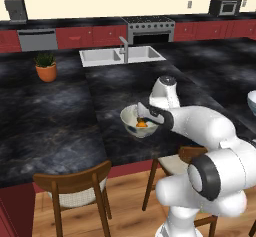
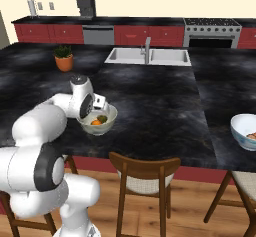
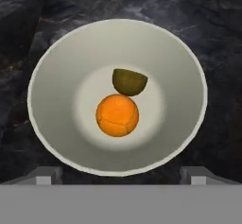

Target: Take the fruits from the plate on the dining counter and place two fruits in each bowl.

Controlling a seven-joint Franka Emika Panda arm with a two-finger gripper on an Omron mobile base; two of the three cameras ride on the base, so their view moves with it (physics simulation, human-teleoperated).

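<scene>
Nearest the hand camera, the gripper stands spread wide and empty above a white bowl on the dining counter. In the bowl's bottom the orange touches the green lime behind it. Far right, the second bowl holds a peach-pink fruit.

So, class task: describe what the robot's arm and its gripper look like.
The arm is made of smooth, rounded white segments with dark grey rings at the joints. The gripper ends in two small, blocky grey finger tips. No cables or markings can be made out.
</scene>
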